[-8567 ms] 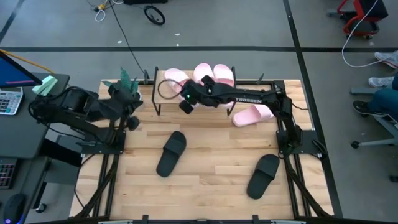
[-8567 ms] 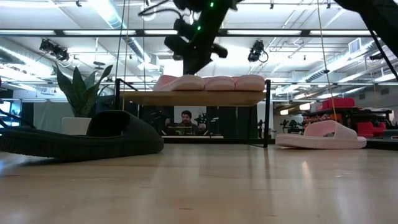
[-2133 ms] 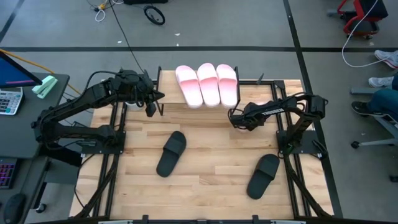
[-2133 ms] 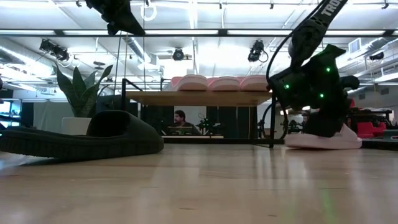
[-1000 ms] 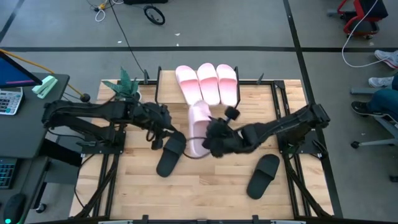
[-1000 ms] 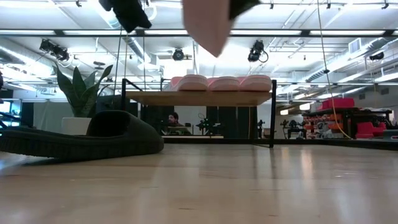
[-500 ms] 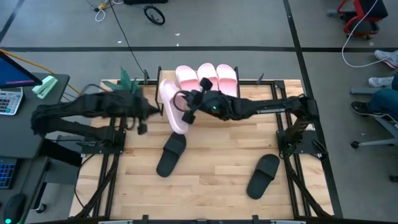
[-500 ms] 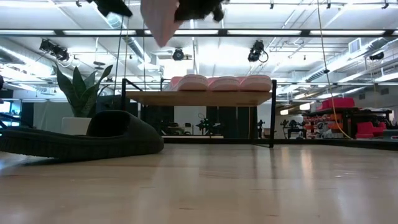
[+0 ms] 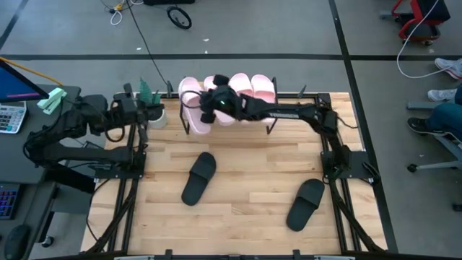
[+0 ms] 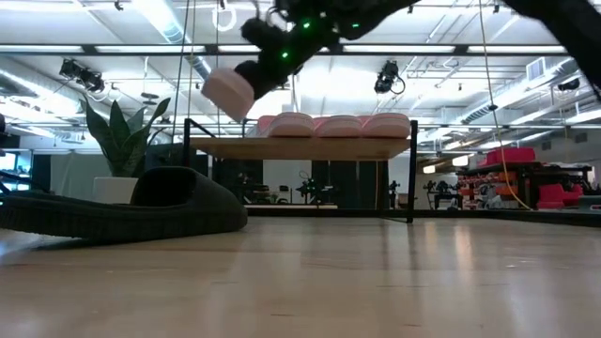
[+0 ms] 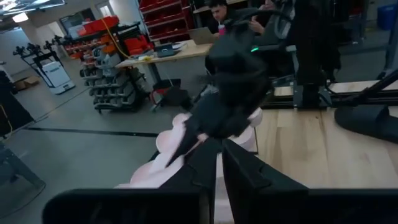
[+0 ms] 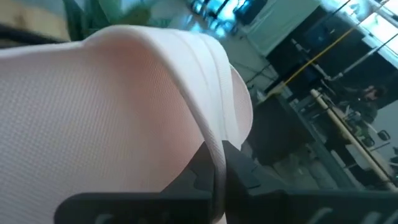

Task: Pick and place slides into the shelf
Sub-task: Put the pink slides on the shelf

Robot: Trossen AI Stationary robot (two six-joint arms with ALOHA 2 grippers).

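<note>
Four pale pink slides sit at the far edge of the worktop [image 9: 245,188]: three rest side by side on the shelf [image 10: 299,146], among them the middle slide [image 10: 340,125], while a fourth pink slide [image 9: 190,105] hangs in the air over the shelf's left end, carried by the right end effector [image 9: 209,108]. The right arm reaches across the shelf from the worktop's right side. The right wrist view shows the pink strap filling the frame, with the dark fingers [image 12: 239,171] pressed together on its edge, so the end effector is clamped on the slide. Seen from the low view, the held slide's rounded end hangs above the left end of the shelf's top board. The left end effector [image 9: 148,110] is drawn back at the worktop's far-left corner beside a potted plant [image 10: 120,141]; its wrist view shows the fingers [image 11: 239,165] nearly closed, with only a thin gap between them and nothing held. Two black slides lie on the bare worktop, one left of centre [image 9: 198,178] and one towards the right [image 9: 305,204], well apart from each other.
</note>
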